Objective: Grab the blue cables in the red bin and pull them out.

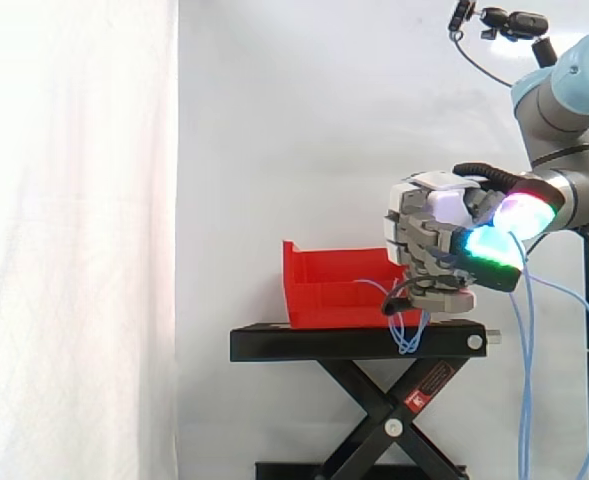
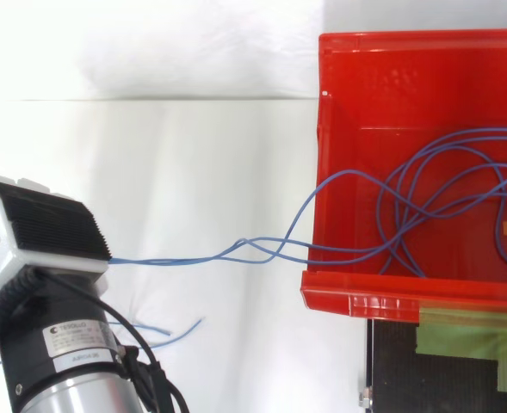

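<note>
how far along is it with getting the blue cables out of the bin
Partly there. Done: a few strands of the blue cables already run out over the wall of the red bin. In hand: the hand has its fingers curled on them beside the bin. Left: most loops lie inside the bin.

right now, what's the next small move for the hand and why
Probably draw the hand away from the red bin, along the line of the strands. Its fingers look curled on the blue cables just beside the bin, yet the top view shows most of the loops lying inside it, with a few strands running out over the wall.
</note>
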You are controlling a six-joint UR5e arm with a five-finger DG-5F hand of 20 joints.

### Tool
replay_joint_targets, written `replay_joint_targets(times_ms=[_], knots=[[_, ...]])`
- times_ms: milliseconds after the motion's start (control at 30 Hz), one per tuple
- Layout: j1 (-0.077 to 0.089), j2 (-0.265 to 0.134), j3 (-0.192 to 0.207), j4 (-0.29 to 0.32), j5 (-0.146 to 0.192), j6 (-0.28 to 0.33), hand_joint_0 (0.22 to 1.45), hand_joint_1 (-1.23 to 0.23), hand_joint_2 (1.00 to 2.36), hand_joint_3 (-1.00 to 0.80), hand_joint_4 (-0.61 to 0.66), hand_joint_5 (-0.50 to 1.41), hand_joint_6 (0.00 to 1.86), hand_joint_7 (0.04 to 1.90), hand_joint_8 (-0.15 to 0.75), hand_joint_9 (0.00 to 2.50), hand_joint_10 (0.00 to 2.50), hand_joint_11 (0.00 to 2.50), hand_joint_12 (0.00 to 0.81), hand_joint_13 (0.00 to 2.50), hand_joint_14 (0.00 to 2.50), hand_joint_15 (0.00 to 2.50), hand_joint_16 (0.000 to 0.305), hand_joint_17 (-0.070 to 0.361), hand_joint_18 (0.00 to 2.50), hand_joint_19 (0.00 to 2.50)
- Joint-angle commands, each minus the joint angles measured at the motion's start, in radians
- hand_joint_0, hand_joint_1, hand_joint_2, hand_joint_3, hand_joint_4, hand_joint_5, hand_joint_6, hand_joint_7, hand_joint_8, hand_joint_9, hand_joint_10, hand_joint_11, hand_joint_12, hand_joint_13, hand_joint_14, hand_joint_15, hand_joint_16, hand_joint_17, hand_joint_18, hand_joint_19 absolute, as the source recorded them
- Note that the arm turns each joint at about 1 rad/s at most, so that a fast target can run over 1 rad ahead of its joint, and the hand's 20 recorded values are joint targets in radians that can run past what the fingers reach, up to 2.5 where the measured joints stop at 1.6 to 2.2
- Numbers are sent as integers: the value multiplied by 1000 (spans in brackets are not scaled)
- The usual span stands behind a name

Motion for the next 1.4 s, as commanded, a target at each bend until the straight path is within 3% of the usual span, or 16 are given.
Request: replay_joint_targets(times_ms=[0, 167, 267, 300, 400, 633, 1033, 1367], knots=[[0, 0, -2, -3, 1, 2, 889, -929, 1000, -1000, -31, 856, 1044, 625, 169, 1292, 5, 1698, 288, 1128, 1241, 1402, 41, 91, 995, 1238], [-2, 0, -41, -10, 5, 25, 894, -925, 1000, -1000, -22, 844, 1094, 617, 171, 1313, 2, 1757, 285, 1135, 1224, 1413, 41, 91, 1002, 1235], [-3, 0, -77, -8, 5, 106, 897, -920, 1000, -1000, -21, 838, 1110, 616, 164, 1313, 0, 1775, 286, 1141, 1223, 1407, 40, 91, 1003, 1236], [-3, 0, -80, -7, 5, 151, 898, -920, 1000, -1000, -22, 837, 1115, 604, 170, 1314, 0, 1760, 284, 1141, 1222, 1414, 40, 91, 1003, 1234], [-3, 0, -80, -3, 13, 201, 898, -919, 1000, -1000, -20, 836, 1120, 602, 165, 1314, 3, 1763, 291, 1142, 1224, 1412, 41, 91, 1004, 1234], [-3, 0, -80, -3, 45, 286, 897, -916, 1000, -1000, -14, 828, 1138, 587, 164, 1309, 2, 1763, 288, 1141, 1227, 1401, 41, 91, 1001, 1234], [2, 0, -80, 18, 65, 284, 895, -913, 1000, -1000, -14, 824, 1142, 580, 165, 1302, 2, 1739, 292, 1140, 1221, 1403, 40, 91, 1001, 1241], [2, 0, -81, 109, 65, 276, 896, -912, 1000, -1000, -8, 825, 1142, 580, 165, 1300, 3, 1738, 289, 1142, 1213, 1408, 41, 91, 1004, 1230]])
